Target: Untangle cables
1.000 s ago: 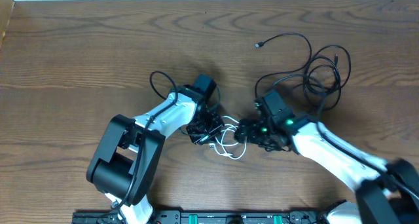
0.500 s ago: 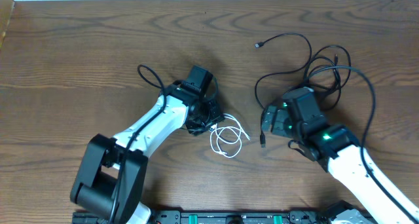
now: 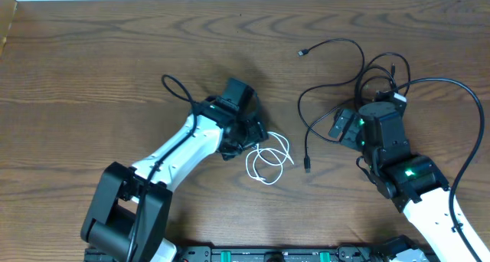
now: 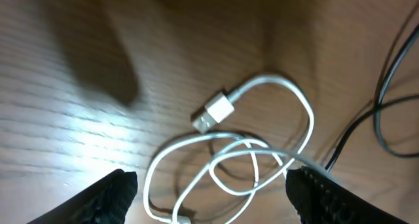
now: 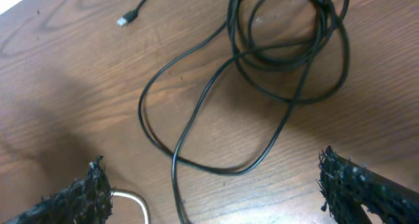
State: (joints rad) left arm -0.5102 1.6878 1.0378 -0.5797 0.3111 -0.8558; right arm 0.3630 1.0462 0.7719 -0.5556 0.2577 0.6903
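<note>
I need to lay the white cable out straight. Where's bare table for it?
Bare: the table left of and beyond the left arm, and the front strip between white cable and right arm. Crowded: far right, where the black cables loop.

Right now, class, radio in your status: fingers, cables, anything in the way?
Left fingers open, over white cable, holding nothing. Right fingers open, empty, near black cables. Black cables looped together; white coiled on itself. No obstruction seen.
</note>
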